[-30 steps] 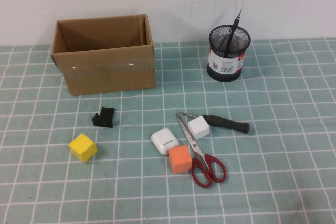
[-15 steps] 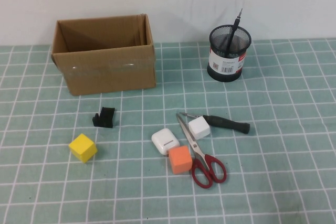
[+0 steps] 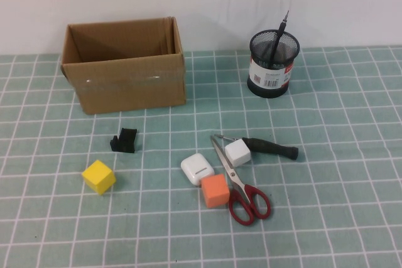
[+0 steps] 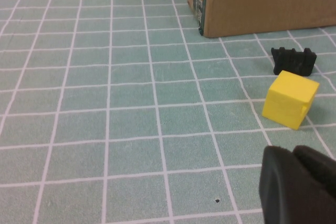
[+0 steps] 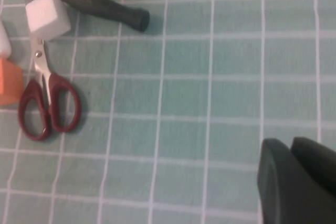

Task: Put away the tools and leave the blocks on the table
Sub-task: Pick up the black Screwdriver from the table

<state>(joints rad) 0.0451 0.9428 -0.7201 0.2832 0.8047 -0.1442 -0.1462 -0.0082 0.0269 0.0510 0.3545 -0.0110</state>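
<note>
Up at the back, the mesh cup (image 3: 274, 64) holds the pen-like driver (image 3: 279, 34), tip up; the cardboard box (image 3: 124, 64) beside it shows nothing inside. On the counter (image 3: 352, 186) the scissors (image 3: 242, 186) lie against the orange block (image 3: 215, 191), the screwdriver (image 3: 270, 148) behind the white block (image 3: 238, 152), the yellow block (image 3: 99, 176) off left. Neither arm appears from above. Only the wrist cameras catch the left gripper (image 4: 296, 187) near the yellow block and the right gripper (image 5: 296, 182) well apart from the scissors; both grippers' jaws are shut.
</note>
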